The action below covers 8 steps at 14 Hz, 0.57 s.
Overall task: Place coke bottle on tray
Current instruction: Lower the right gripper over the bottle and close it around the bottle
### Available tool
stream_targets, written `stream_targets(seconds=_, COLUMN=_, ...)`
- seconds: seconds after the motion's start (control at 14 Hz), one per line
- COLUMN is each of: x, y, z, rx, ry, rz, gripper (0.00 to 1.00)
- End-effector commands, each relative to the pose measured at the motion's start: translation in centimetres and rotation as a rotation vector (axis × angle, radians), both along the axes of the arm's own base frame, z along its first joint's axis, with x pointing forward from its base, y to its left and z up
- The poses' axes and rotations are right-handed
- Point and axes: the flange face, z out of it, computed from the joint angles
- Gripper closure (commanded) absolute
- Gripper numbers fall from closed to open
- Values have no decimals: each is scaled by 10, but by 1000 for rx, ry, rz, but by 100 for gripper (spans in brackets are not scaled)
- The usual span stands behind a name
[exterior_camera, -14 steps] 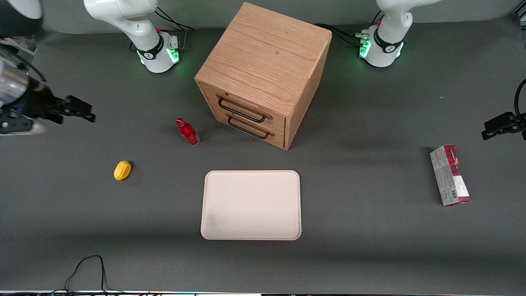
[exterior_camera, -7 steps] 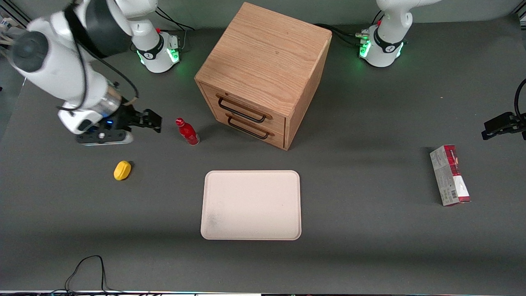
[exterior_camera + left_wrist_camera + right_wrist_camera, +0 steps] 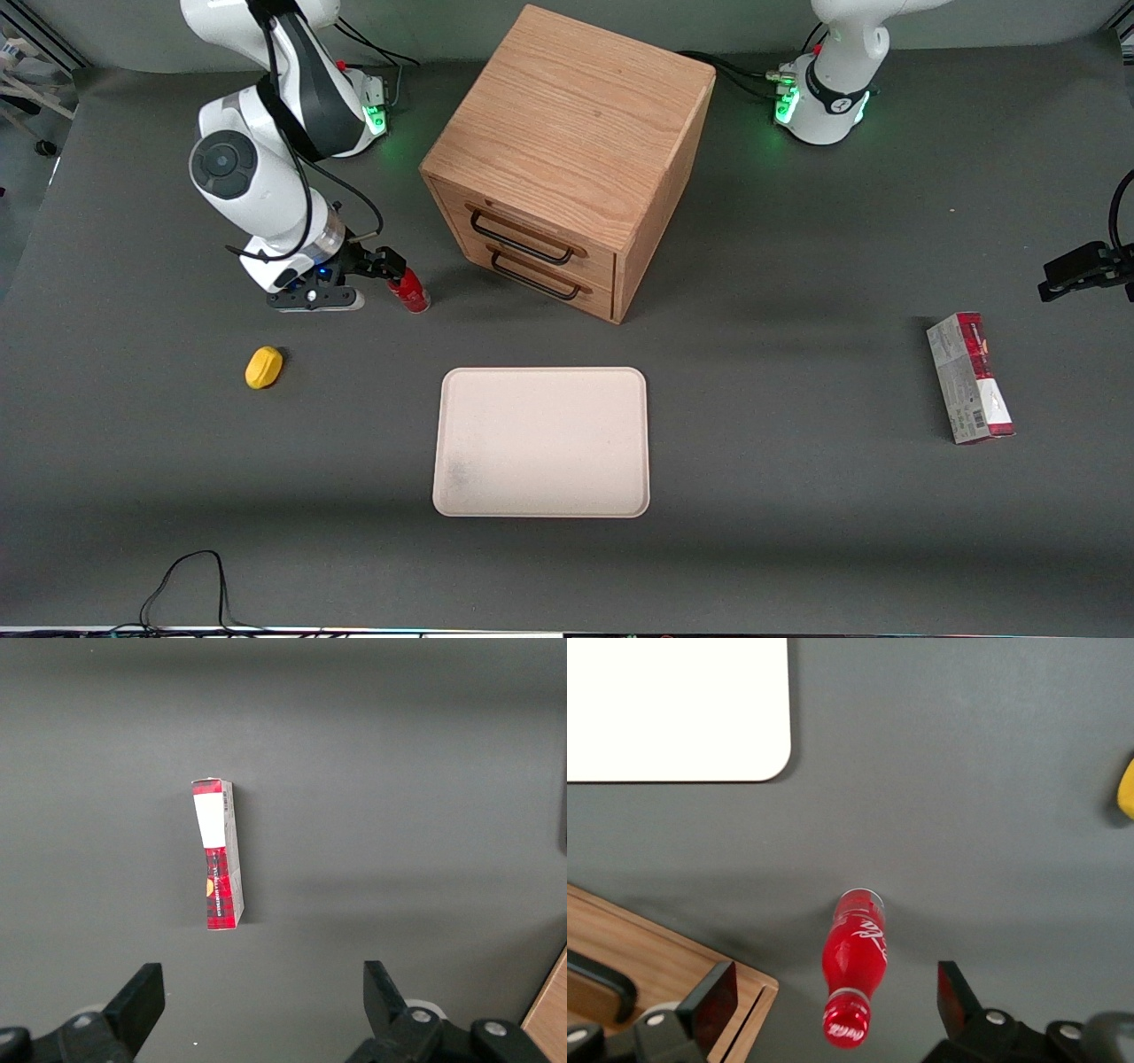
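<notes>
Your end effector (image 3: 387,266) sits directly over the cap of the coke bottle (image 3: 413,293), fingers (image 3: 716,998) spread wide well above the bottle and neither touching it. The coke bottle (image 3: 855,977) stands upright on the dark surface (image 3: 797,496), not yet gripped.

Reading the front view as a clock face centred on the bottle, you have the wooden cabinet (image 3: 567,159) close by at about 2 o'clock, its two drawer handles facing the front camera. The tray (image 3: 541,441) lies at about 5 o'clock, nearer the front camera and apart from the bottle. A small yellow object (image 3: 264,367) rests at about 8 o'clock. The red-and-grey box (image 3: 969,377) lies well off toward the parked arm's end of the surface.
</notes>
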Motion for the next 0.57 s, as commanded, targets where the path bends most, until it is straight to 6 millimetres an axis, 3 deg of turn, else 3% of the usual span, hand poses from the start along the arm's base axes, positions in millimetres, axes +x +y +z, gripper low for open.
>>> stream_targets(seconds=0.0, x=-28, y=0, z=-24, rx=-3, ry=-37, rz=-6, gripper=0)
stream_targets(seconds=0.21, x=-43, y=6, z=-45, rx=-1, ry=-50, rz=3, gripper=0)
stream_targets(seconds=0.5, x=-52, y=3, z=-56, rx=-11, ry=-28, rz=7, gripper=0)
